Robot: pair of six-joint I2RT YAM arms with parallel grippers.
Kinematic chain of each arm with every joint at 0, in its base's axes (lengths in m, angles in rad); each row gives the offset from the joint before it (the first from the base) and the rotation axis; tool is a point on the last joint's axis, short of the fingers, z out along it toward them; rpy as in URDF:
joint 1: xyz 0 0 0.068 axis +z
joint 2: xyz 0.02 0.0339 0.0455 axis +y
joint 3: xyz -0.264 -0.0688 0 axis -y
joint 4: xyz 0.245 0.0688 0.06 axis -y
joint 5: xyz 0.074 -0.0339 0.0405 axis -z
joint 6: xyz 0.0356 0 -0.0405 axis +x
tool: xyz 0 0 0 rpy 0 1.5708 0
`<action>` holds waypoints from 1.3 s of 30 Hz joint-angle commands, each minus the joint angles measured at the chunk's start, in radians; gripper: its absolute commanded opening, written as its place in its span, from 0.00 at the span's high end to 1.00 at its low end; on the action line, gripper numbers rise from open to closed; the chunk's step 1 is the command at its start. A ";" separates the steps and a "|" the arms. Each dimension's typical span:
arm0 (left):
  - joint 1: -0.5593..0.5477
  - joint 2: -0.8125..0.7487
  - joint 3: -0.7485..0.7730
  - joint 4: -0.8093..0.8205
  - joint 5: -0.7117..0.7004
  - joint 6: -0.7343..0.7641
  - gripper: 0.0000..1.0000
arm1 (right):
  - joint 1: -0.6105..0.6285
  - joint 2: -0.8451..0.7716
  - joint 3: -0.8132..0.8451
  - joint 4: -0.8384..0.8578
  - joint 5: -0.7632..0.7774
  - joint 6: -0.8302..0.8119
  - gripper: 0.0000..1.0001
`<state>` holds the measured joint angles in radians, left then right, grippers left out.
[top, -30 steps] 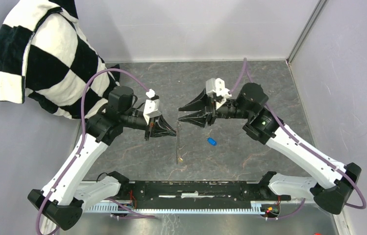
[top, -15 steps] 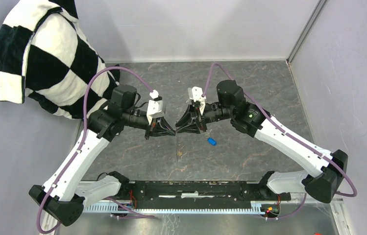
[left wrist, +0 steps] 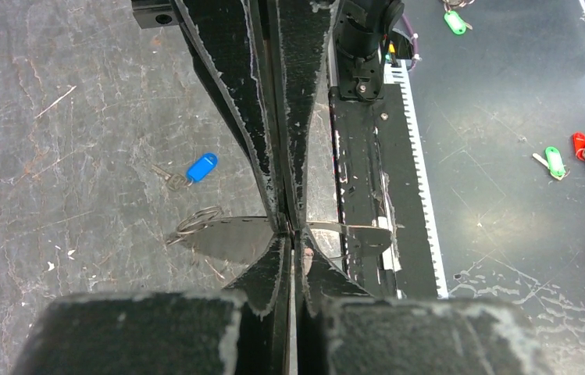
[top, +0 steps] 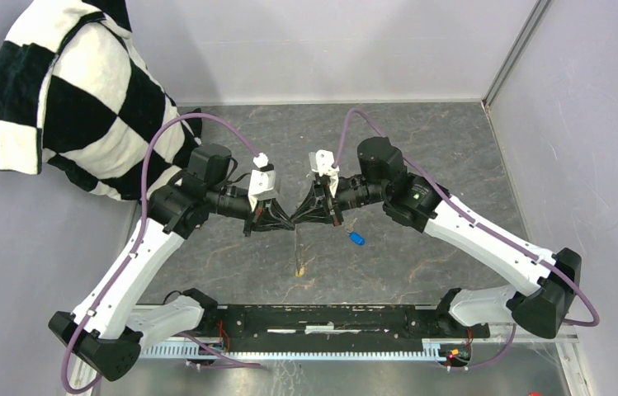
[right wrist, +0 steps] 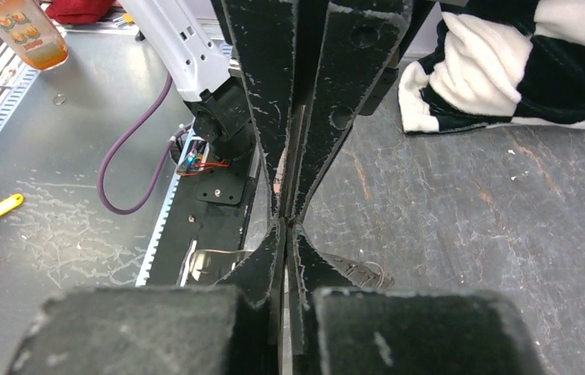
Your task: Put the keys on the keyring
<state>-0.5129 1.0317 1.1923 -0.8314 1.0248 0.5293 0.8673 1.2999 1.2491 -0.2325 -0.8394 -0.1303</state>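
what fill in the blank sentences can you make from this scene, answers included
1. The key lying loose on the table has a ___ head.
2. The left gripper and right gripper meet tip to tip, both ___ on the keyring.
3. The checkered cloth is on the ___ arm's side.
Answers: blue; shut; left

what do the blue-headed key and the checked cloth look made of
The small blue-headed key: head looks like glossy plastic, given its smooth, even sheen; its silvery blade looks like bare metal. The black-and-white checked cloth: soft, fuzzy fabric, perhaps fleece or terry, judging by its matte pile and rounded folds.
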 commanded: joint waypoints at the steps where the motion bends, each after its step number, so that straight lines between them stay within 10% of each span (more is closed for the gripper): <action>1: -0.003 -0.008 0.050 0.028 0.026 0.036 0.98 | 0.007 -0.004 0.029 0.028 0.044 -0.008 0.99; 8: -0.003 -0.053 -0.010 0.048 0.017 0.002 0.61 | -0.037 -0.144 -0.225 0.534 0.084 0.253 0.99; 20: -0.003 -0.125 -0.173 0.464 0.031 -0.363 0.58 | -0.039 -0.153 -0.579 1.428 0.189 0.731 0.99; 39: -0.004 -0.139 -0.167 0.561 0.118 -0.462 0.58 | 0.016 -0.085 -0.605 1.493 0.219 0.727 0.99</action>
<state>-0.5129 0.9051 1.0161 -0.2981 1.1107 0.0959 0.8692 1.2034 0.6365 1.2190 -0.6350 0.6090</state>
